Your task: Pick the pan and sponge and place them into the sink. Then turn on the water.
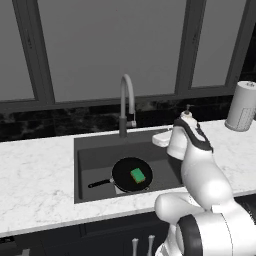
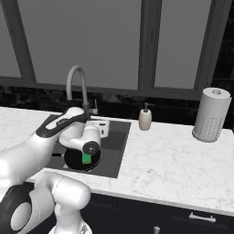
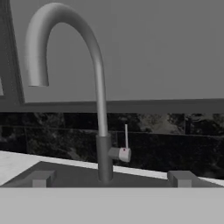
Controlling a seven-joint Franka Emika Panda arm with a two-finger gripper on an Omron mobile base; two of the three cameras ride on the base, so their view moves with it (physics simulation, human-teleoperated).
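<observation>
Two things of the task are already lying in the sink (image 1: 87, 150): the pan (image 1: 131, 174) is resting on the basin floor with its handle pointing to the left, and the green sponge (image 1: 138, 175) is sitting on top of it, a little right of the pan's middle. So I am judging that only the water part is remaining.

Moving to the right in the left base view, the faucet (image 1: 126, 106) is standing at the back edge of the sink, behind the pan, and no water is coming from its spout. The arm is reaching over the right part of the basin, and the hand is facing the faucet.

In the hand view, the gripper (image 3: 109, 179) is showing its two dark finger tips far apart at the bottom, spread wide with nothing between them. The faucet column is rising almost straight ahead, between the two tips, and the lever (image 3: 124, 151) is sticking out from the column to its right side, with a thin stick standing upright on it. The lever is lying forward of the hand and slightly to the right, near the right tip's side. The coming move is depending on this small offset, in my judgement.
</observation>
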